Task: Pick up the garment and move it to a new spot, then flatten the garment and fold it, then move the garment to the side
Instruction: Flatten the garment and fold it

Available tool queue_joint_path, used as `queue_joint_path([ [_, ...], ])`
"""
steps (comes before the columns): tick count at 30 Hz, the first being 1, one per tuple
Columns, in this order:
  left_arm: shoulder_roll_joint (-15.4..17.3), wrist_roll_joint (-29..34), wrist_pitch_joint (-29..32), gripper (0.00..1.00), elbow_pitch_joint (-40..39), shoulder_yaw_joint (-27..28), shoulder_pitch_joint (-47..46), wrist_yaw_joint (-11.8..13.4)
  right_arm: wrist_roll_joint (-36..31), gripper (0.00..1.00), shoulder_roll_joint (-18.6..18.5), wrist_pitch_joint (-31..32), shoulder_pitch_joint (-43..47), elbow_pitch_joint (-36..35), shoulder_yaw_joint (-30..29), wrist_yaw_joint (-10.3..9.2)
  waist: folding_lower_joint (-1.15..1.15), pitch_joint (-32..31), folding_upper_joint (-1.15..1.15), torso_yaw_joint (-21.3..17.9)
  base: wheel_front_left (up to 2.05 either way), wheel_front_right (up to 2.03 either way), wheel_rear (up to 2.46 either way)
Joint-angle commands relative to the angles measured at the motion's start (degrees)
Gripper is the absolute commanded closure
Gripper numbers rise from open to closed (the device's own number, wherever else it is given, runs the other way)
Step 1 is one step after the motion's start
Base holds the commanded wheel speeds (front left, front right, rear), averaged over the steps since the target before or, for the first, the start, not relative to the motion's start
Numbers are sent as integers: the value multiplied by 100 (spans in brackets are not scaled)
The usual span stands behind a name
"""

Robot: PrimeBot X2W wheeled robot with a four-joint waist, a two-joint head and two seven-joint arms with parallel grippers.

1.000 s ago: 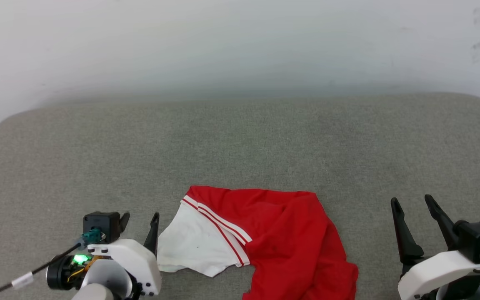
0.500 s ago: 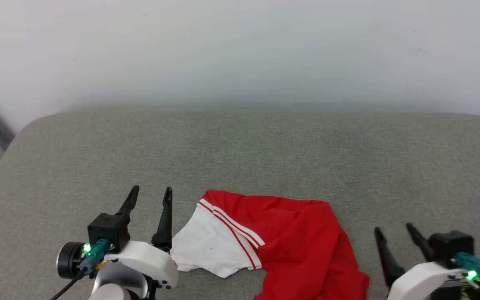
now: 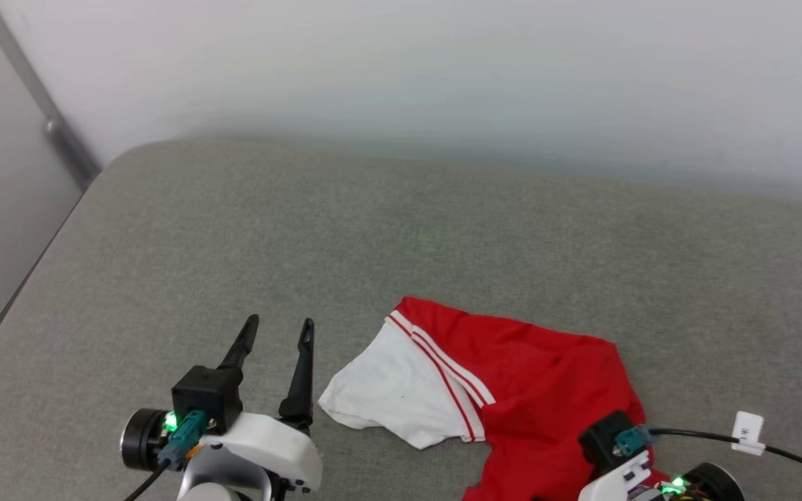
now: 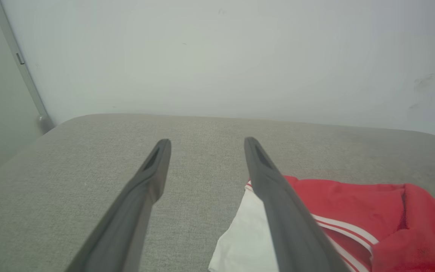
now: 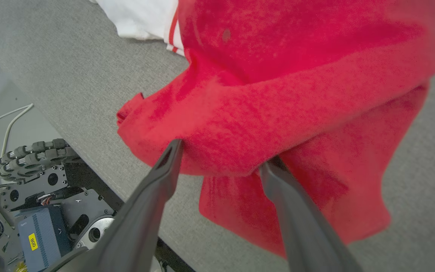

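Observation:
The garment (image 3: 533, 376) lies crumpled on the grey cushion (image 3: 373, 229), a red jersey with a white sleeve (image 3: 394, 396) edged by red stripes. My left gripper (image 3: 279, 325) stands open just left of the sleeve, fingers pointing away over the cushion. In the left wrist view the left gripper (image 4: 207, 142) has bare cushion between its fingers, and the garment (image 4: 353, 211) lies to its right. My right gripper (image 5: 223, 155) points down, open, with its tips against a bulging red fold of the garment (image 5: 296, 75). In the head view its wrist (image 3: 617, 445) sits over the garment's near right part.
A pale wall (image 3: 443, 69) rises behind the cushion, with a metal strip (image 3: 53, 125) at the far left corner. In the right wrist view the cushion's near edge runs diagonally, with my wheeled base (image 5: 36, 177) and cables below it. The garment's lower part hangs toward that edge.
The head camera has turned, shifting the whole picture. My right arm has swung from right of the garment to above it, fingers pointing down. The left gripper's fingers now reach further forward beside the sleeve.

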Motion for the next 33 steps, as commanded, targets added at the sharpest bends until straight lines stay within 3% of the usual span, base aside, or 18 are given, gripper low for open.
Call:
queue_joint_path([
  [1, -27, 18, -35, 0, 6, -5, -87, -16, 44, 0, -24, 21, -111, 20, 47, -4, 0, 132, 0, 122, 0, 0, 0],
  [4, -53, 26, -96, 0, 48, -7, -140, -31, 179, 0, -91, 122, -220, 180, 192, -5, 0, 240, 0, 186, 0, 0, 0],
  [5, -66, 33, -126, 0, 59, -3, -164, -36, 159, 33, -114, 125, -274, 230, 219, -4, 0, 270, 0, 197, 0, 0, 0],
  [6, -79, 41, -133, 0, 78, -4, -183, -30, 201, 79, -100, 77, -332, 250, 234, -4, 0, 282, 0, 200, 0, 0, 0],
  [7, -87, 45, -160, 0, 86, 4, -194, -25, 238, 100, -76, 53, -377, 261, 244, -3, 0, 292, 0, 196, 0, 0, 0],
  [12, -59, 37, -221, 0, 142, 45, -203, -2, 124, 100, -156, -310, -702, 26, 98, -4, 0, 302, 0, 55, 0, 0, 0],
  [20, -56, 85, -214, 0, 115, 31, -378, 8, -434, 100, 60, -764, -1341, -300, -989, -5, 0, 508, 0, -200, 0, 0, 0],
  [28, -100, 138, -194, 0, 113, -37, -674, -63, -646, 100, 55, -928, -1958, 733, -2383, -5, 0, 984, 0, -175, 0, 0, 0],
  [30, -83, 122, -222, 0, 139, -16, -706, -72, -557, 100, 201, -1003, -2012, 1037, -2704, -4, 0, 1085, 0, -172, 0, 0, 0],
  [31, -105, 100, -249, 0, 190, -5, -749, -81, -654, 100, 278, -1243, -1920, 1519, -3284, -6, 0, 1160, 0, -148, 0, 0, 0],
  [32, -110, 100, -265, 0, 207, -5, -757, -80, -684, 85, 353, -1347, -1843, 1667, -3402, -5, 0, 1168, 0, -146, 0, 0, 0],
  [33, -116, 100, -267, 0, 221, 0, -761, -79, -717, 54, 416, -1474, -1780, 1808, -3478, -5, 0, 1171, 0, -144, 0, 0, 0],
])
